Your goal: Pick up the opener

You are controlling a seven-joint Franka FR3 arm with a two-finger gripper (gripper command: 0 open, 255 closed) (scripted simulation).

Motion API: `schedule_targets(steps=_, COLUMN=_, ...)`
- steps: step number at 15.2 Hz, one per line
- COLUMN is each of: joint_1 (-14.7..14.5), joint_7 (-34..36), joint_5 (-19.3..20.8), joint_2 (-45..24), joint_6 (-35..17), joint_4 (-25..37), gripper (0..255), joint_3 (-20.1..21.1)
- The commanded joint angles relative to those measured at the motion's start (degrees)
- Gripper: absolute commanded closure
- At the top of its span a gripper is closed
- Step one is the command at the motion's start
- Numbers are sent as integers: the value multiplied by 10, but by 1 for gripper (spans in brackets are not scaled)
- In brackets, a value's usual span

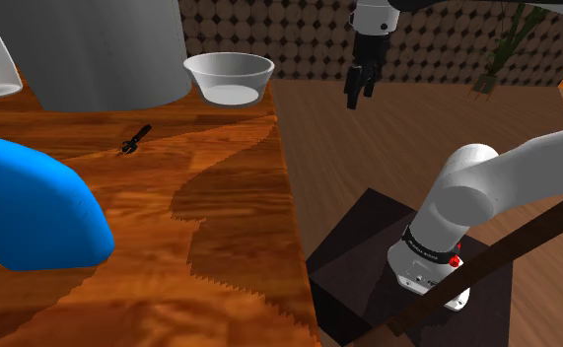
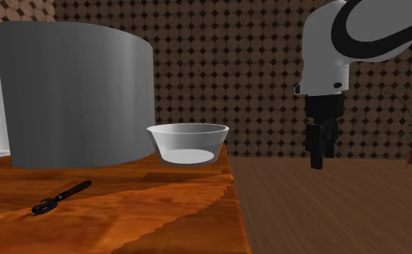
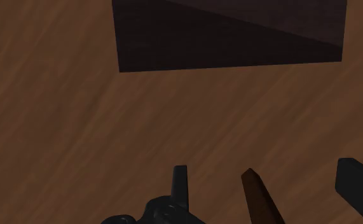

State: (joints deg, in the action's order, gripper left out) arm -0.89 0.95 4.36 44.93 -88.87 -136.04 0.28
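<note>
Black and slim, the opener (image 1: 135,139) lies flat on the wooden bench (image 1: 220,246), near a tall grey cylinder (image 1: 111,49). A translucent bowl (image 1: 229,77), its pale bottom bare, stands at the bench's edge. The jaws hang spread apart above the floor (image 1: 417,113) beside the bench, holding nothing

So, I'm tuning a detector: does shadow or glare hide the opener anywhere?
Shoulder view: opener lies on lit wood, clear of the broad shadow on the table. Second exterior view: dimmer, opener dark on dark wood, yet distinct. No glare in either.
</note>
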Motion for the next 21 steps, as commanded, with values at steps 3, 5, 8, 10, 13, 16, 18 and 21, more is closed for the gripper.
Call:
schedule_targets(steps=3, joint_1=-3, joint_7=48, joint_5=-27, joint_2=1, joint_6=2, joint_4=1, gripper=0, joint_3=26)
schedule_targets(steps=5, joint_1=-5, joint_7=95, joint_5=-53, joint_2=-2, joint_6=2, joint_4=4, gripper=0, joint_3=53)
schedule_targets(steps=8, joint_1=-8, joint_7=167, joint_5=-91, joint_2=-14, joint_6=-1, joint_4=16, gripper=0, joint_3=93)
schedule_targets(steps=10, joint_1=-7, joint_7=214, joint_5=-115, joint_2=-26, joint_6=-6, joint_4=28, gripper=0, joint_3=120)
schedule_targets(steps=13, joint_1=-6, joint_7=285, joint_5=-146, joint_2=-51, joint_6=-15, joint_4=52, gripper=0, joint_3=159)
schedule_targets(steps=16, joint_1=-1, joint_7=356, joint_5=-171, joint_2=-83, joint_6=-28, joint_4=83, gripper=0, joint_3=198)
schedule_targets(steps=18, joint_1=4, joint_7=403, joint_5=-184, joint_2=-108, joint_6=-37, joint_4=108, gripper=0, joint_3=224)
schedule_targets(steps=21, joint_1=13, joint_7=475, joint_5=-195, joint_2=-151, joint_6=-51, joint_4=150, gripper=0, joint_3=263)
